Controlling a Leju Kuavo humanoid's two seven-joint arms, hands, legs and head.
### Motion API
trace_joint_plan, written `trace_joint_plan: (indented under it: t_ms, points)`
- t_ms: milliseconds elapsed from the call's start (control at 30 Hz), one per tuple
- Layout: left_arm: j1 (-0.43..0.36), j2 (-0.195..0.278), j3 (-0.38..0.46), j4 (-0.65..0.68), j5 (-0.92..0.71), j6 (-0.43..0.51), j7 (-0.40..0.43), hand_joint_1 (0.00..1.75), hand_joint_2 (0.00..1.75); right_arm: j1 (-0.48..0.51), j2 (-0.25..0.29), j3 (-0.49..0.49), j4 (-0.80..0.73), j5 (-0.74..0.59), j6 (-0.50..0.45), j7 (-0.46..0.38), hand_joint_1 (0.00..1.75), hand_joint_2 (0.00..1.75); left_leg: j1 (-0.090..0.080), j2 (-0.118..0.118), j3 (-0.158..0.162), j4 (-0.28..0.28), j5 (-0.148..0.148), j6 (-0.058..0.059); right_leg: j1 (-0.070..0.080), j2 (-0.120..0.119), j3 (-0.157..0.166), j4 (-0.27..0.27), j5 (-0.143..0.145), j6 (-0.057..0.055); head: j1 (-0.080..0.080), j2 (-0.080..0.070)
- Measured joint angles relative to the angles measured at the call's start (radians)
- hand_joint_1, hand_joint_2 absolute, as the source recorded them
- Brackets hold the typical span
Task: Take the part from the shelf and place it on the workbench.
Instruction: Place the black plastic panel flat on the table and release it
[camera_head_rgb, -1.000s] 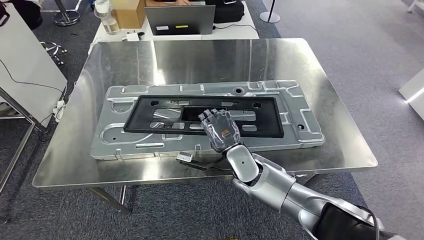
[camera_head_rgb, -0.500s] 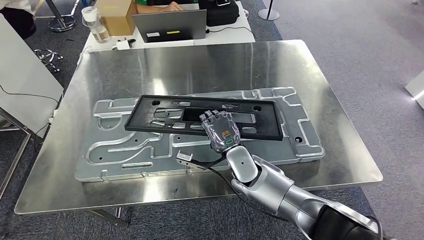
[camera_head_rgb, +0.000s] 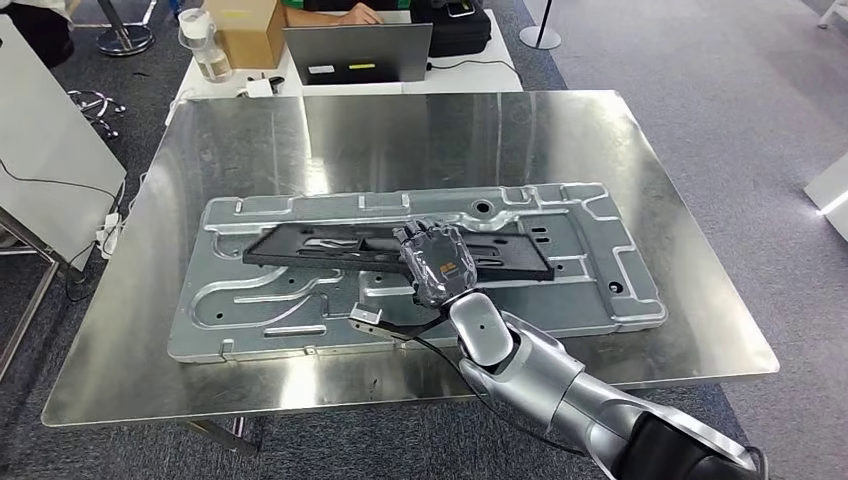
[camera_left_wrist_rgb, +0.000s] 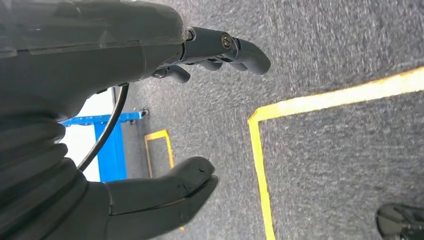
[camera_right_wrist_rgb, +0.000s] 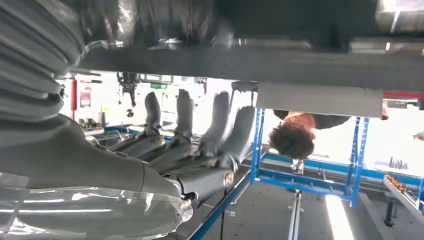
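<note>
- The black frame part (camera_head_rgb: 330, 247) lay lengthwise over the large grey stamped metal panel (camera_head_rgb: 600, 270), which rested flat on the steel tabletop (camera_head_rgb: 420, 130).
- The part appeared tilted, its near edge raised at the right hand (camera_head_rgb: 436, 262), the far edge low against the panel.
- The right hand was open at the near edge of the part, right of its middle; the back of the hand faced the head camera.
- In the right wrist view the dark fingers (camera_right_wrist_rgb: 210, 150) stood open near the part's dark edge (camera_right_wrist_rgb: 240, 62).
- A small metal mount with a black cable (camera_head_rgb: 368, 318) hung over the panel's near edge, fixed to the right wrist.
- The left hand (camera_left_wrist_rgb: 165, 115) hung over grey carpet (camera_left_wrist_rgb: 340, 165) marked with yellow tape (camera_left_wrist_rgb: 260, 165); thumb and fingers were well apart, holding nothing.
- Beyond the tabletop stood a white table (camera_head_rgb: 470, 75) carrying a laptop (camera_head_rgb: 357, 52), a cardboard box (camera_head_rgb: 247, 28) and a clear bottle (camera_head_rgb: 205, 42).
- A person's arm (camera_head_rgb: 345, 14) rested behind the laptop.
</note>
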Motion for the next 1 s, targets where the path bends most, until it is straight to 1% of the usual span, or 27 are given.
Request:
trace_joint_plan:
  t_ms: [33, 67, 100, 167, 200, 233, 267, 300, 367, 400, 433, 467, 500, 533, 567, 600, 667, 700, 733, 767, 800, 867, 900, 933, 967, 1000]
  points:
    - [0.000, 0.000, 0.000, 0.000, 0.001, -0.002, 0.000, 0.00, 0.00, -0.002, 0.003, -0.004, 0.002, 0.000, -0.001, -0.003, 0.00, 0.00, -0.001, 0.000, 0.002, 0.000, -0.002, -0.002, 0.002, -0.001, 0.034, -0.069, 0.028, -0.004, 0.000, 0.000]
    - [0.000, 0.000, 0.000, 0.000, 0.002, -0.004, 0.000, 0.00, 0.00, -0.004, 0.006, -0.007, 0.004, 0.000, -0.003, -0.007, 0.00, 0.00, -0.003, -0.001, 0.003, 0.001, -0.004, -0.006, 0.004, -0.001, 0.061, -0.124, 0.046, -0.009, 0.000, 0.000]
    - [0.000, 0.000, 0.000, 0.000, 0.003, -0.005, 0.000, 0.00, 0.00, -0.006, 0.010, -0.011, 0.006, 0.000, -0.005, -0.013, 0.00, 0.00, -0.004, -0.001, 0.004, 0.001, -0.005, -0.011, 0.007, 0.000, 0.076, -0.157, 0.052, -0.014, 0.000, 0.000]
    - [-0.001, 0.000, 0.000, 0.000, 0.005, -0.009, 0.000, 0.00, 0.00, -0.006, 0.018, -0.020, 0.011, 0.000, -0.007, -0.026, 0.00, 0.00, -0.004, 0.000, 0.004, -0.001, -0.006, -0.023, 0.011, 0.001, 0.081, -0.173, 0.049, -0.023, 0.000, 0.000]
    - [-0.001, 0.000, 0.000, 0.000, 0.006, -0.011, 0.000, 0.00, 0.00, -0.005, 0.021, -0.025, 0.014, 0.000, -0.008, -0.031, 0.00, 0.00, -0.003, 0.000, 0.005, -0.001, -0.008, -0.028, 0.009, 0.001, 0.083, -0.177, 0.051, -0.029, 0.000, 0.000]
    - [-0.001, 0.001, 0.001, 0.000, 0.006, -0.013, 0.000, 0.00, 0.00, -0.005, 0.024, -0.029, 0.016, 0.000, -0.009, -0.034, 0.00, 0.00, -0.003, 0.000, 0.002, 0.009, -0.017, -0.033, 0.007, 0.000, 0.087, -0.182, 0.053, -0.036, 0.000, 0.000]
    - [-0.001, 0.001, 0.001, 0.000, 0.007, -0.015, 0.000, 0.00, 0.00, -0.006, 0.027, -0.033, 0.017, 0.000, -0.010, -0.036, 0.00, 0.00, -0.003, 0.000, -0.009, 0.036, -0.036, -0.037, 0.004, 0.000, 0.090, -0.187, 0.056, -0.043, 0.000, 0.000]
    - [-0.001, 0.002, 0.001, 0.000, 0.008, -0.017, 0.000, 0.00, 0.00, -0.006, 0.031, -0.036, 0.019, 0.000, -0.011, -0.037, 0.00, 0.00, -0.002, 0.001, -0.030, 0.083, -0.065, -0.039, 0.002, -0.001, 0.093, -0.190, 0.058, -0.048, -0.001, 0.000]
    - [-0.001, 0.004, 0.001, 0.000, 0.010, -0.018, 0.000, 0.00, 0.00, -0.004, 0.037, -0.039, 0.023, 0.000, -0.012, -0.037, 0.00, 0.00, -0.002, 0.001, -0.090, 0.212, -0.124, -0.045, 0.004, -0.002, 0.093, -0.189, 0.057, -0.052, -0.001, 0.000]
    - [-0.001, 0.005, 0.002, 0.000, 0.012, -0.019, 0.001, 0.00, 0.00, -0.002, 0.040, -0.041, 0.025, 0.000, -0.012, -0.037, 0.00, 0.00, -0.002, 0.001, -0.113, 0.259, -0.137, -0.047, 0.005, -0.002, 0.093, -0.187, 0.056, -0.053, 0.000, 0.000]
    - [-0.001, 0.006, 0.003, 0.000, 0.014, -0.021, 0.001, 0.00, 0.00, 0.000, 0.042, -0.043, 0.027, 0.000, -0.012, -0.038, 0.00, 0.00, -0.001, 0.001, -0.121, 0.273, -0.131, -0.048, 0.005, -0.002, 0.092, -0.185, 0.055, -0.054, 0.000, 0.000]
    - [0.000, 0.007, 0.004, 0.000, 0.017, -0.023, 0.001, 0.00, 0.00, 0.001, 0.045, -0.046, 0.028, 0.000, -0.011, -0.040, 0.00, 0.00, -0.001, 0.001, -0.109, 0.247, -0.107, -0.048, 0.005, -0.001, 0.092, -0.181, 0.054, -0.053, -0.001, 0.000]
    - [0.000, 0.008, 0.006, 0.000, 0.020, -0.024, 0.001, 0.00, 0.00, 0.001, 0.049, -0.049, 0.028, 0.000, -0.010, -0.044, 0.00, 0.00, -0.001, 0.001, -0.080, 0.188, -0.072, -0.047, 0.005, 0.000, 0.092, -0.177, 0.051, -0.052, -0.001, 0.000]
    - [-0.001, 0.008, 0.007, 0.000, 0.023, -0.026, 0.001, 0.00, 0.00, 0.001, 0.052, -0.052, 0.028, 0.000, -0.008, -0.049, 0.00, 0.00, -0.001, 0.001, -0.047, 0.119, -0.043, -0.045, 0.005, 0.001, 0.092, -0.172, 0.048, -0.049, -0.001, 0.000]
    - [-0.002, 0.009, 0.008, 0.000, 0.024, -0.027, 0.001, 0.00, 0.00, 0.000, 0.055, -0.055, 0.028, 0.000, -0.007, -0.052, 0.00, 0.00, -0.002, 0.001, -0.019, 0.063, -0.023, -0.041, 0.007, 0.002, 0.090, -0.167, 0.045, -0.046, 0.000, 0.000]
    - [-0.003, 0.010, 0.009, 0.000, 0.025, -0.027, 0.001, 0.00, 0.00, -0.001, 0.058, -0.058, 0.028, 0.000, -0.006, -0.054, 0.00, 0.00, -0.003, 0.000, -0.003, 0.029, -0.013, -0.037, 0.009, 0.003, 0.089, -0.164, 0.043, -0.041, 0.000, 0.000]
    - [-0.005, 0.010, 0.009, 0.000, 0.025, -0.029, 0.000, 0.00, 0.00, -0.001, 0.061, -0.064, 0.028, 0.000, -0.003, -0.057, 0.00, 0.87, -0.007, -0.002, 0.000, 0.017, -0.008, -0.026, 0.011, 0.004, 0.087, -0.163, 0.047, -0.030, 0.000, 0.000]
    - [-0.004, 0.010, 0.009, 0.000, 0.025, -0.031, 0.000, 0.00, 0.00, 0.000, 0.062, -0.069, 0.028, -0.001, 0.003, -0.063, 0.00, 1.31, -0.006, -0.001, -0.001, 0.015, -0.004, -0.019, 0.010, 0.004, 0.086, -0.162, 0.047, -0.025, -0.001, 0.000]
    - [-0.004, 0.010, 0.010, 0.000, 0.025, -0.034, -0.001, 0.00, 0.00, 0.000, 0.064, -0.075, 0.028, -0.001, 0.009, -0.071, 0.00, 1.75, -0.004, 0.000, -0.002, 0.012, 0.002, -0.011, 0.010, 0.005, 0.083, -0.156, 0.040, -0.019, 0.000, 0.000]
    - [-0.004, 0.010, 0.010, 0.000, 0.025, -0.036, -0.002, 0.00, 0.00, 0.001, 0.066, -0.083, 0.028, -0.001, 0.018, -0.081, 0.00, 1.75, -0.003, 0.002, -0.005, 0.007, 0.008, -0.003, 0.009, 0.005, 0.075, -0.136, 0.020, -0.014, 0.000, 0.000]
    - [-0.004, 0.010, 0.010, 0.000, 0.025, -0.038, -0.003, 0.00, 0.00, 0.001, 0.067, -0.092, 0.028, -0.001, 0.026, -0.091, 0.00, 1.75, -0.001, 0.004, -0.009, 0.004, 0.014, 0.003, 0.007, 0.004, 0.058, -0.094, -0.014, -0.009, 0.000, 0.000]
    - [-0.004, 0.010, 0.010, 0.000, 0.025, -0.039, -0.004, 0.00, 0.00, 0.003, 0.070, -0.109, 0.028, -0.001, 0.036, -0.104, 0.00, 1.75, -0.002, 0.005, -0.022, 0.003, 0.024, 0.009, 0.004, 0.003, 0.013, 0.032, -0.093, -0.001, 0.000, 0.000]
    - [-0.004, 0.010, 0.010, 0.000, 0.025, -0.039, -0.004, 0.00, 0.00, 0.006, 0.071, -0.115, 0.029, -0.001, 0.039, -0.107, 0.00, 1.75, -0.003, 0.005, -0.030, 0.003, 0.029, 0.009, 0.003, 0.003, -0.004, 0.087, -0.119, 0.001, 0.000, 0.000]
    - [-0.004, 0.010, 0.011, 0.000, 0.025, -0.039, -0.004, 0.00, 0.00, 0.008, 0.072, -0.120, 0.029, -0.002, 0.041, -0.108, 0.00, 1.75, -0.004, 0.005, -0.037, 0.003, 0.034, 0.009, 0.002, 0.003, -0.005, 0.108, -0.125, 0.001, 0.000, 0.000]
    - [-0.003, 0.010, 0.011, 0.000, 0.026, -0.040, -0.004, 0.00, 0.00, 0.009, 0.074, -0.124, 0.030, -0.004, 0.045, -0.110, 0.00, 1.75, -0.004, 0.004, -0.044, 0.004, 0.040, 0.008, 0.002, 0.002, 0.013, 0.091, -0.114, -0.001, 0.000, 0.000]
    - [-0.003, 0.010, 0.011, 0.000, 0.026, -0.040, -0.004, 0.00, 0.00, 0.010, 0.076, -0.129, 0.030, -0.006, 0.049, -0.114, 0.00, 1.75, -0.005, 0.004, -0.050, 0.004, 0.046, 0.006, 0.003, 0.002, 0.051, 0.035, -0.089, -0.005, 0.000, 0.000]
